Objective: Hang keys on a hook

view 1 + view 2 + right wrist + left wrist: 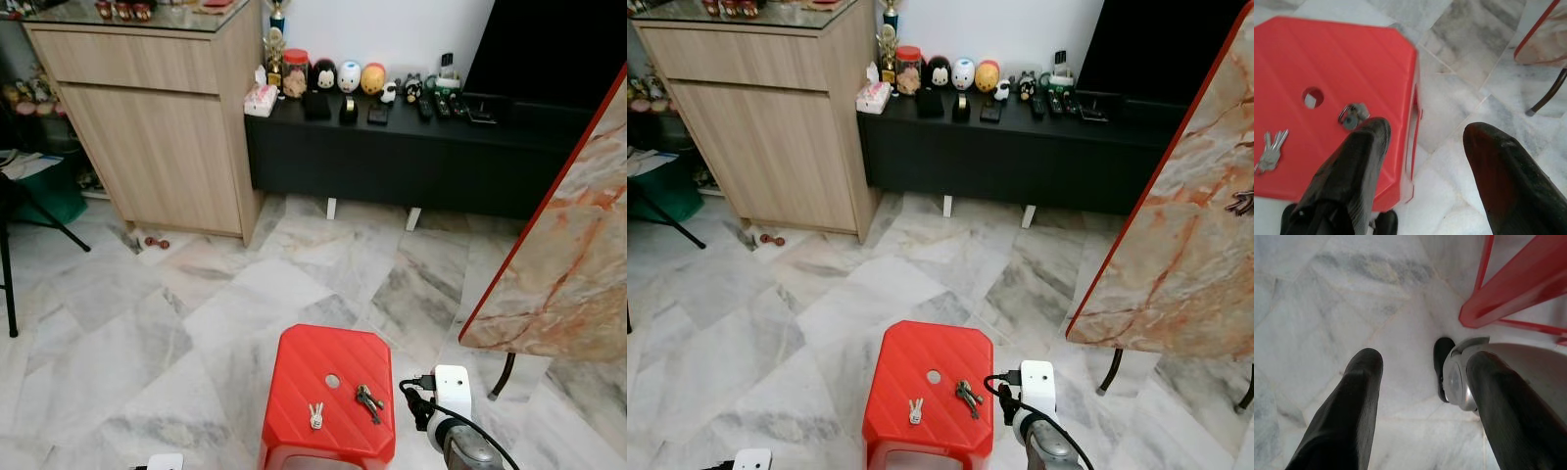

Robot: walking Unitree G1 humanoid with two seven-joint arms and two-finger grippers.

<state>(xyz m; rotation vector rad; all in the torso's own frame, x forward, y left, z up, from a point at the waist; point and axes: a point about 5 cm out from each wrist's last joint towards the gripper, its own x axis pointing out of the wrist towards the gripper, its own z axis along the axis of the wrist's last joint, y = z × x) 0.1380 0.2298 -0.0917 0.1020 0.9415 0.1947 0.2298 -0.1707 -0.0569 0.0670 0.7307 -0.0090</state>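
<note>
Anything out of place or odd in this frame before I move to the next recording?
Mildly odd: two sets of keys lie loose on a red stool in the middle of the floor, and small dark-red bits sit on the tiles by the wooden cabinet. Nothing looks spilled or broken.

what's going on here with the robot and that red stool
The robot stands over a red plastic stool on a marble floor. Two bunches of keys lie on its seat: a pale silver bunch and a darker bunch on a ring. The right gripper hovers open at the stool's right edge, close to the darker bunch, holding nothing. The left gripper hangs open above the floor beside the stool. No key has been picked up yet.
</note>
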